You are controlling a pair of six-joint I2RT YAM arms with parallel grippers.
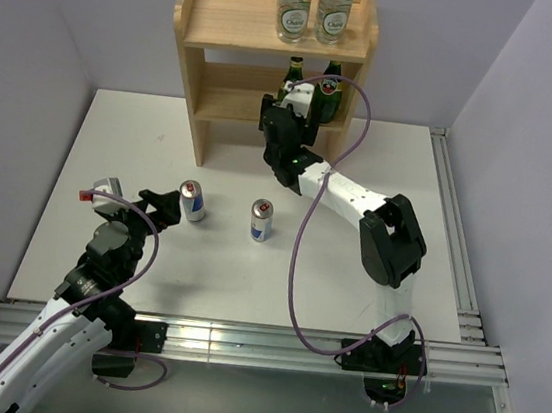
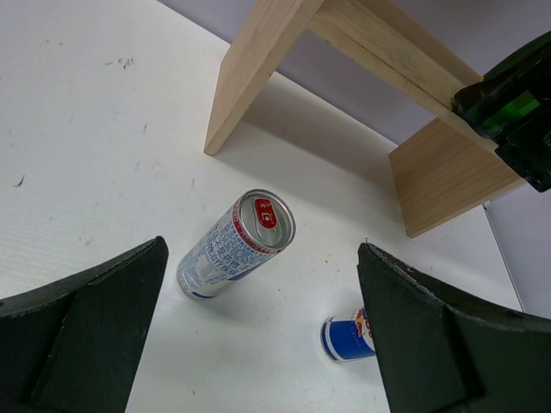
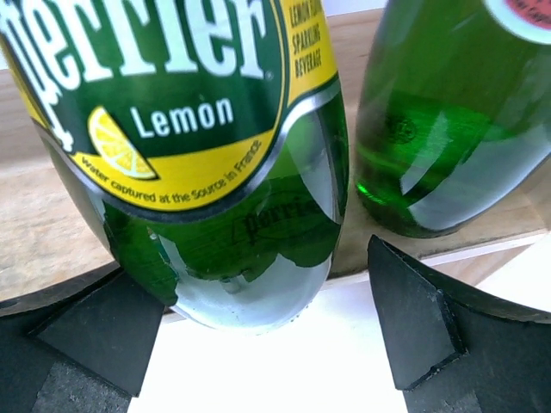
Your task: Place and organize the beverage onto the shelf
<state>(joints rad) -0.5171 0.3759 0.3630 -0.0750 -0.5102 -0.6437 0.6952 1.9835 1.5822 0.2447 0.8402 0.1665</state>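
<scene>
The pine shelf (image 1: 209,17) stands at the back of the table. Two clear water bottles (image 1: 294,5) (image 1: 335,7) stand on its top board. Two dark green bottles (image 1: 295,71) (image 1: 331,90) are on the bottom board. My right gripper (image 1: 300,97) reaches in around the left one. In the right wrist view that green bottle (image 3: 198,172) sits between the open fingers at the board's front edge, with a gap to the right finger (image 3: 413,318). Two slim cans (image 1: 193,201) (image 1: 261,221) stand on the table. My left gripper (image 1: 167,207) is open just left of the nearer can (image 2: 237,245).
The second can (image 2: 347,337) is partly hidden behind my left gripper's right finger. A purple cable loops from the right arm (image 1: 393,241) over the table. The table under the shelf shows nothing on it. Metal rails (image 1: 453,238) run along the table's right and near edges.
</scene>
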